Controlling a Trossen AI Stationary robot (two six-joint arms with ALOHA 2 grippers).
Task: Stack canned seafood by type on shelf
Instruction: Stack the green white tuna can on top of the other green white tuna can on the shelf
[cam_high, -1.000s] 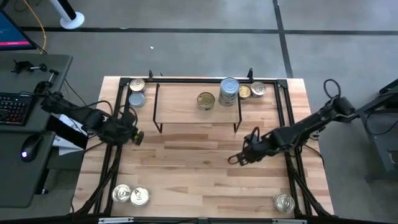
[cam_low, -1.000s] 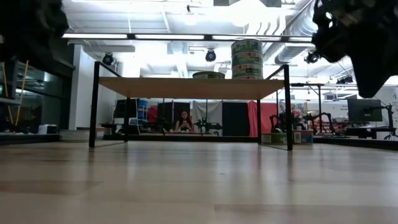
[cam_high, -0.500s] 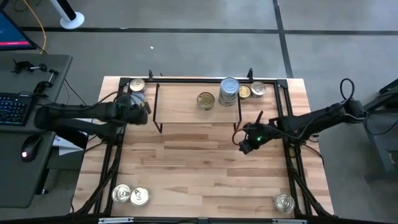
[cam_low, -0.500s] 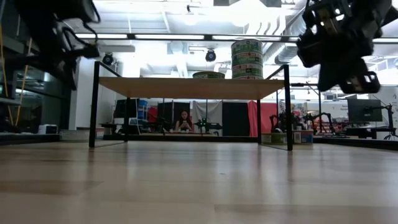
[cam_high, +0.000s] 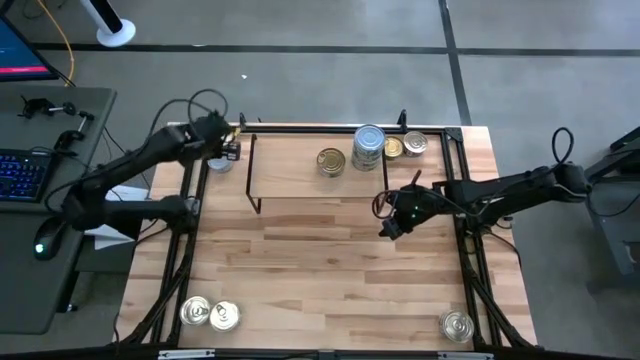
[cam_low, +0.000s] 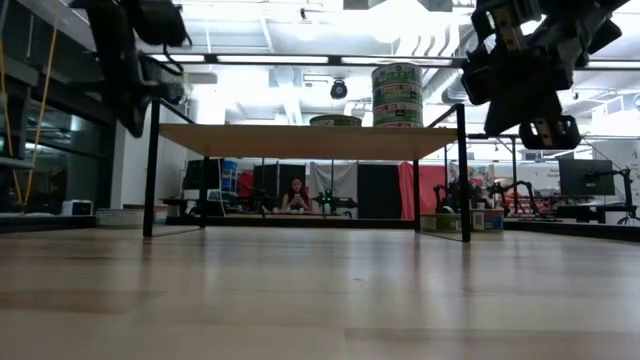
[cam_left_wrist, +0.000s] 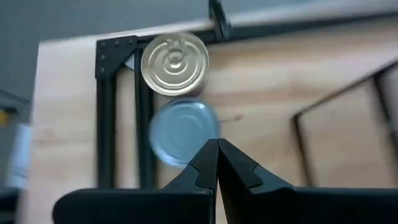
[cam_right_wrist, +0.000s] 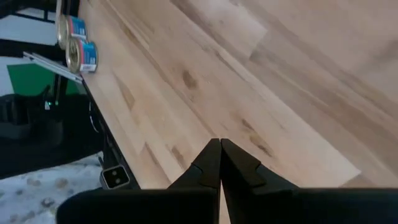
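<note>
My left hand (cam_high: 232, 150) hangs over the far-left corner of the tabletop (cam_high: 320, 270), its fingers (cam_left_wrist: 208, 163) pressed together and holding nothing. Just past the fingertips in the left wrist view lie two tins: a pale-blue tin (cam_left_wrist: 183, 132) nearest me and a gold tin (cam_left_wrist: 175, 55) just beyond it, the two so close that I cannot tell whether they touch. Both sit beside the black frame rail (cam_left_wrist: 143, 118) at that corner, to the left of the shelf (cam_high: 290, 172) and not on it.

My right hand (cam_high: 385, 229) is above the tabletop near the shelf's near-right leg, clenched too, its fingers (cam_right_wrist: 219, 163) meeting in a point with nothing between them. Its wrist view looks across bare wood to two blue-labelled tins (cam_right_wrist: 79, 42) standing upright at the tabletop's edge.

On the shelf stands a stack of tins (cam_high: 368, 146) with a silver top, and a single gold-topped tin (cam_high: 332, 161) sits to its left, apart from it. Two more gold tins (cam_high: 404, 146) rest on the tabletop at the far right, just beside the shelf. At the near-left corner sits a pair of silver tins (cam_high: 209, 314), and one silver tin (cam_high: 457, 325) lies alone at the near right.
</note>
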